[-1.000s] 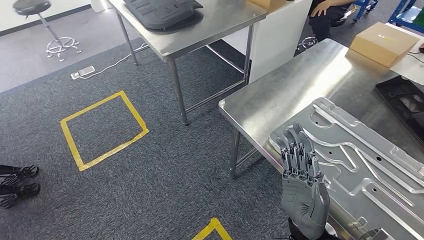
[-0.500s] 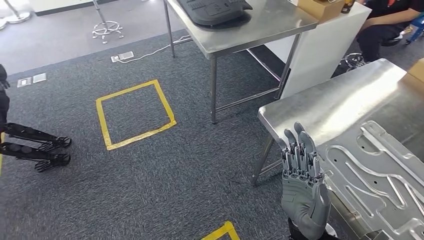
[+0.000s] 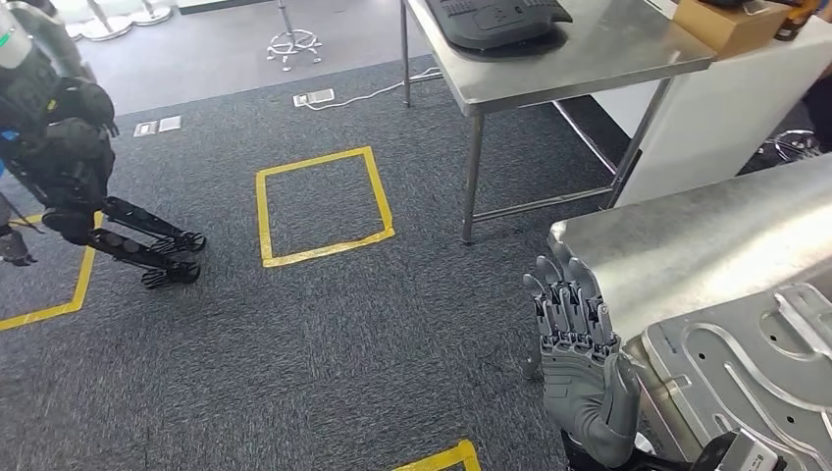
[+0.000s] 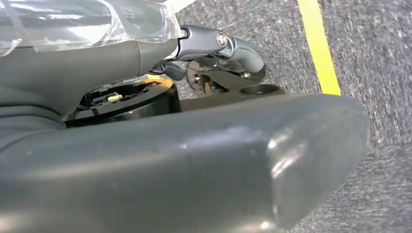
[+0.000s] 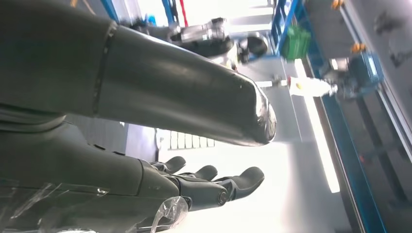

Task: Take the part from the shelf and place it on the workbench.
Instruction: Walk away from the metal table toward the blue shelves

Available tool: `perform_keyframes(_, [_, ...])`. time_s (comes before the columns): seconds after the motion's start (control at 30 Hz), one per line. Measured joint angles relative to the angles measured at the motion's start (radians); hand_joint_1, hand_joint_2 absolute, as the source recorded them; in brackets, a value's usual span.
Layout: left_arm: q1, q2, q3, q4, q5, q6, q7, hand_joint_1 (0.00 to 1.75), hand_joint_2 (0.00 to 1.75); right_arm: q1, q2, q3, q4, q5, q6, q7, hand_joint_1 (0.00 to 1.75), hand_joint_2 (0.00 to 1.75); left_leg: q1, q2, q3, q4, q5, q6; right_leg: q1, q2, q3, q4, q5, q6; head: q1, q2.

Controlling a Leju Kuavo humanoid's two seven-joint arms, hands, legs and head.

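The part point(image 3: 755, 378), a large silver metal plate with raised channels, lies flat on the steel workbench point(image 3: 687, 245) at the right of the head view. My right hand point(image 3: 579, 368) is raised just off the plate's near left edge by the bench corner, with its fingers straight and pointing up and nothing in it. In the right wrist view the same right hand point(image 5: 194, 189) has its fingers stretched out against bright ceiling light. My left hand point(image 4: 209, 145) hangs over the carpet beside a yellow tape line point(image 4: 318, 46) and holds nothing.
A second steel table point(image 3: 589, 54) stands at the back with a dark moulded part point(image 3: 495, 20) and a cardboard box point(image 3: 731, 25). Yellow tape squares point(image 3: 319, 206) mark the grey carpet. Another dark robot point(image 3: 69, 157) stands at the far left. A white cabinet point(image 3: 726, 108) flanks the benches.
The camera has turned left, so the benches slid to the right and the other robot came into view. My right hand stays raised with its fingers straight.
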Motion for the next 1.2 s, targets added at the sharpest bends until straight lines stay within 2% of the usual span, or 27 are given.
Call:
perform_keyframes(0.03, [0.000,0.000,-0.001,0.000,-0.001,-0.001,0.000,0.00,0.00,-0.001,0.000,0.000,0.002,-0.002,0.004,-0.001,0.00,0.00,-0.001,0.006,0.001,0.004,0.006,0.004,0.004,-0.021,0.001,0.000,-0.002,-0.002,0.000,0.000])
perform_keyframes(0.07, [0.000,0.000,-0.002,0.000,-0.001,-0.002,0.000,0.00,0.00,-0.001,0.000,0.000,0.003,-0.003,0.006,-0.001,0.00,0.00,-0.004,0.016,0.036,-0.060,0.036,0.010,0.006,-0.035,0.003,0.000,-0.004,-0.002,0.000,0.000])
perform_keyframes(0.1, [0.000,0.000,-0.003,0.000,-0.002,-0.002,0.000,0.00,0.00,-0.002,0.000,0.000,0.004,-0.004,0.007,-0.001,0.00,0.00,-0.011,0.040,0.081,-0.140,0.064,0.018,0.008,-0.046,0.005,0.000,-0.006,-0.002,0.000,0.000])
perform_keyframes(0.17, [-0.002,0.000,-0.004,0.000,-0.004,-0.003,0.000,0.00,0.00,-0.003,0.000,-0.001,0.004,-0.006,0.011,0.000,0.00,0.00,-0.025,0.078,0.141,-0.255,0.097,0.032,0.012,-0.066,0.008,0.000,-0.011,0.003,0.000,0.000])
perform_keyframes(0.2, [-0.003,0.000,-0.004,0.000,-0.004,-0.004,0.000,0.00,0.00,-0.003,0.000,-0.001,0.005,-0.007,0.013,0.000,0.00,0.00,-0.030,0.085,0.149,-0.276,0.099,0.036,0.014,-0.074,0.010,0.000,-0.013,0.007,0.001,0.000])
perform_keyframes(0.27, [-0.001,0.000,-0.004,0.000,-0.004,-0.005,0.000,0.00,0.00,-0.004,0.000,-0.001,0.006,-0.008,0.016,0.001,0.00,0.00,-0.030,0.064,0.150,-0.284,0.103,0.043,0.015,-0.091,0.014,-0.003,-0.016,0.013,0.001,0.000])
perform_keyframes(0.3, [0.001,0.000,-0.004,0.000,-0.004,-0.005,0.000,0.00,0.00,-0.005,0.000,-0.002,0.007,-0.008,0.016,0.001,0.00,0.00,-0.027,0.053,0.154,-0.291,0.107,0.046,0.014,-0.083,0.015,0.003,-0.024,0.017,0.001,0.000])
perform_keyframes(0.37, [0.001,0.001,-0.005,0.000,-0.004,-0.005,0.000,0.00,0.00,-0.004,-0.002,-0.003,0.008,-0.008,0.018,0.001,0.00,0.00,-0.018,0.031,0.164,-0.304,0.115,0.053,0.011,-0.035,-0.008,0.069,-0.067,0.025,0.002,0.000])
perform_keyframes(0.4, [0.000,0.000,-0.005,0.000,-0.003,-0.006,0.000,0.00,0.00,-0.002,-0.003,-0.003,0.009,-0.009,0.019,0.001,0.00,0.00,-0.017,0.020,0.165,-0.306,0.117,0.055,0.009,-0.003,-0.036,0.132,-0.099,0.028,0.002,0.000])
perform_keyframes(0.43, [-0.002,0.000,-0.005,0.000,-0.003,-0.006,0.000,0.00,0.00,-0.001,-0.005,-0.003,0.009,-0.009,0.020,0.001,0.00,0.00,-0.016,0.008,0.165,-0.305,0.118,0.057,0.007,0.014,-0.071,0.203,-0.128,0.030,0.002,0.000])
perform_keyframes(0.47, [-0.003,0.000,-0.005,0.000,-0.003,-0.007,0.000,0.00,0.00,0.000,-0.006,-0.003,0.010,-0.009,0.021,0.002,0.00,0.00,-0.015,-0.006,0.165,-0.305,0.118,0.057,0.005,0.023,-0.101,0.260,-0.146,0.033,0.003,0.000])
perform_keyframes(0.5, [-0.002,-0.001,-0.005,0.000,-0.003,-0.008,0.000,0.00,0.00,0.001,-0.006,-0.003,0.010,-0.009,0.022,0.002,0.00,0.00,-0.014,-0.021,0.165,-0.304,0.118,0.057,0.002,0.026,-0.118,0.284,-0.144,0.036,0.003,0.000])
perform_keyframes(0.53, [-0.002,-0.001,-0.005,0.000,-0.003,-0.008,0.000,0.00,0.00,0.001,-0.006,-0.003,0.010,-0.008,0.022,0.002,0.00,0.00,-0.013,-0.036,0.166,-0.303,0.118,0.056,-0.001,0.028,-0.115,0.269,-0.122,0.039,0.003,0.000])
perform_keyframes(0.57, [-0.001,-0.001,-0.005,0.000,-0.003,-0.008,0.000,0.00,0.00,0.001,-0.006,-0.003,0.011,-0.007,0.024,0.002,0.00,0.00,-0.010,-0.051,0.167,-0.300,0.117,0.054,-0.006,0.034,-0.095,0.215,-0.085,0.043,0.003,0.000])
perform_keyframes(0.63, [-0.001,0.000,-0.005,0.000,-0.005,-0.007,0.000,0.00,0.00,0.001,-0.007,-0.003,0.011,-0.003,0.025,0.002,0.00,0.00,-0.006,-0.079,0.162,-0.288,0.111,0.043,-0.019,0.079,-0.038,0.081,-0.021,0.052,0.003,0.000])
perform_keyframes(0.7, [-0.003,0.001,-0.005,0.000,-0.006,-0.007,0.000,0.00,0.00,0.002,-0.007,-0.003,0.012,0.000,0.027,0.001,0.00,0.00,-0.006,-0.101,0.151,-0.279,0.110,0.029,-0.024,0.110,-0.015,0.021,-0.003,0.047,0.003,0.000])
perform_keyframes(0.77, [-0.001,0.002,-0.006,0.000,-0.008,-0.007,0.000,0.00,0.00,0.000,-0.007,-0.003,0.012,0.005,0.029,0.001,0.00,0.00,-0.003,-0.121,0.143,-0.279,0.114,0.019,-0.020,0.090,-0.016,0.020,-0.002,0.032,0.002,0.000])
perform_keyframes(0.8, [0.001,0.002,-0.006,0.000,-0.008,-0.007,0.000,0.00,0.00,0.000,-0.007,-0.003,0.012,0.007,0.030,0.001,0.00,0.00,-0.003,-0.113,0.139,-0.274,0.111,0.014,-0.018,0.078,-0.016,0.019,-0.001,0.026,0.002,0.000])
perform_keyframes(0.87, [0.003,0.003,-0.006,0.000,-0.009,-0.006,0.001,0.00,0.00,0.000,-0.007,-0.003,0.012,0.011,0.031,0.000,0.00,0.00,-0.004,-0.061,0.109,-0.212,0.075,0.007,-0.015,0.051,-0.015,0.018,0.001,0.013,0.001,0.000])
perform_keyframes(0.9, [0.002,0.003,-0.006,0.000,-0.010,-0.006,0.001,0.00,0.00,0.000,-0.007,-0.003,0.012,0.011,0.032,0.000,0.00,0.00,-0.005,-0.028,0.080,-0.148,0.043,0.004,-0.011,0.039,-0.015,0.017,0.000,0.008,0.001,0.000])
perform_keyframes(0.93, [0.000,0.003,-0.006,0.000,-0.010,-0.006,0.001,0.00,0.00,0.001,-0.007,-0.002,0.013,0.012,0.033,0.000,0.00,0.00,-0.004,-0.008,0.044,-0.072,0.009,0.002,-0.007,0.024,-0.015,0.017,-0.001,0.004,0.001,0.000])
perform_keyframes(1.0, [-0.002,0.003,-0.007,0.000,-0.010,-0.006,0.001,0.00,0.00,0.001,-0.007,-0.002,0.013,0.013,0.035,0.000,0.00,0.00,-0.004,0.004,-0.008,0.035,-0.026,0.004,-0.001,-0.004,-0.014,0.017,-0.003,0.000,0.001,0.000])
perform_keyframes(1.03, [-0.002,0.003,-0.007,0.000,-0.010,-0.006,0.002,0.00,0.00,0.001,-0.007,-0.002,0.013,0.014,0.036,0.000,0.00,0.00,-0.006,0.006,-0.007,0.034,-0.017,0.009,0.002,-0.017,-0.014,0.017,-0.005,-0.001,0.001,0.000])
perform_keyframes(1.07, [-0.001,0.003,-0.008,0.000,-0.010,-0.006,0.003,0.00,0.00,0.001,-0.007,-0.001,0.014,0.015,0.036,0.000,0.00,0.00,-0.009,0.010,0.016,-0.011,0.009,0.016,0.003,-0.031,-0.012,0.017,-0.006,-0.002,0.001,0.000])
perform_keyframes(1.1, [0.000,0.003,-0.008,0.000,-0.010,-0.006,0.004,0.00,0.00,0.001,-0.007,-0.001,0.014,0.015,0.037,0.000,0.00,0.00,-0.016,0.027,0.056,-0.087,0.043,0.025,0.005,-0.044,-0.009,0.017,-0.009,-0.002,0.001,0.000])
perform_keyframes(1.13, [-0.001,0.004,-0.008,0.000,-0.010,-0.006,0.005,0.00,0.00,0.000,-0.007,-0.001,0.014,0.016,0.037,0.000,0.00,0.00,-0.026,0.057,0.097,-0.166,0.069,0.036,0.007,-0.056,-0.005,0.017,-0.012,-0.001,0.001,0.000])
perform_keyframes(1.2, [-0.004,0.005,-0.009,0.000,-0.010,-0.006,0.008,0.00,0.00,0.000,-0.007,-0.001,0.014,0.018,0.037,0.000,0.00,0.00,-0.044,0.099,0.144,-0.264,0.094,0.050,0.009,-0.078,-0.001,0.017,-0.017,0.003,0.001,0.000])
